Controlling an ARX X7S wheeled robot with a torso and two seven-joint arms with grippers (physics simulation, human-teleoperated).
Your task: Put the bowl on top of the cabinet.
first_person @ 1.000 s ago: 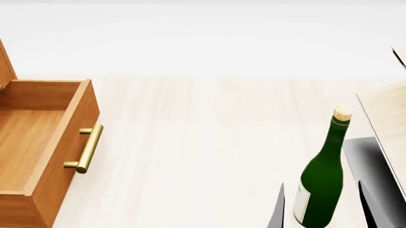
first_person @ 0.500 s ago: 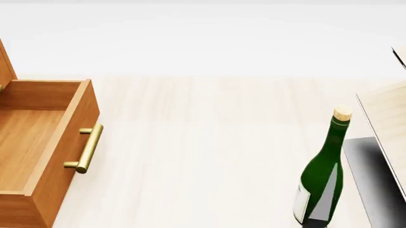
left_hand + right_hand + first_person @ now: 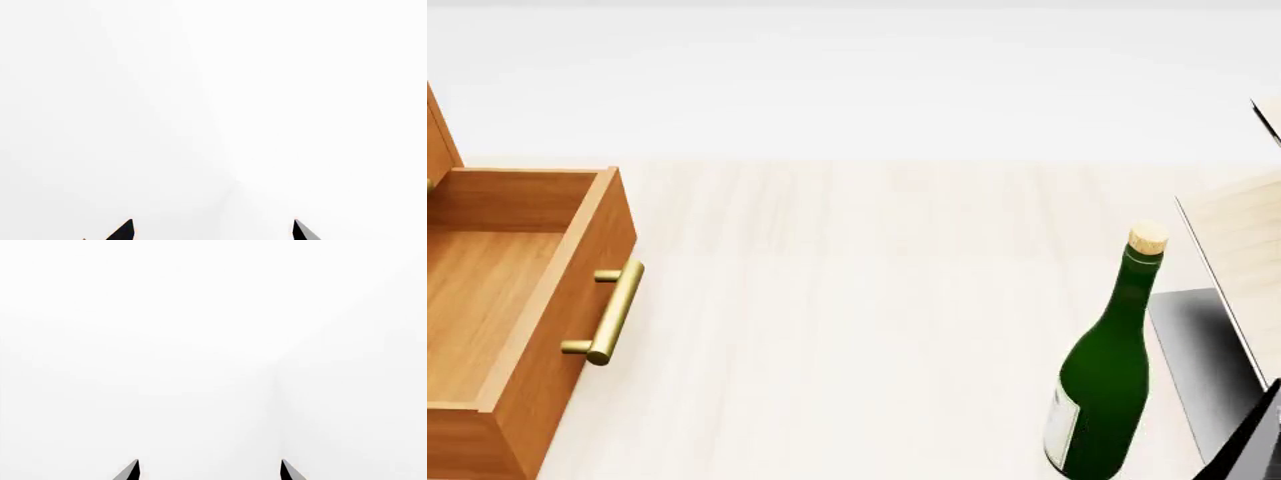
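The cabinet with its open drawer stands far left of the green bottle. Both grippers are spread apart, holding nothing.

In the head view the orange-brown cabinet is cut off by the left edge, so only a sliver of its body and one open drawer are seen; the drawer's near end is cropped at the bottom. The green bottle loses its base to the bottom edge. The pale slanted rack is clipped at the right. In each wrist view only two dark fingertips are seen, left and right, against blank white.
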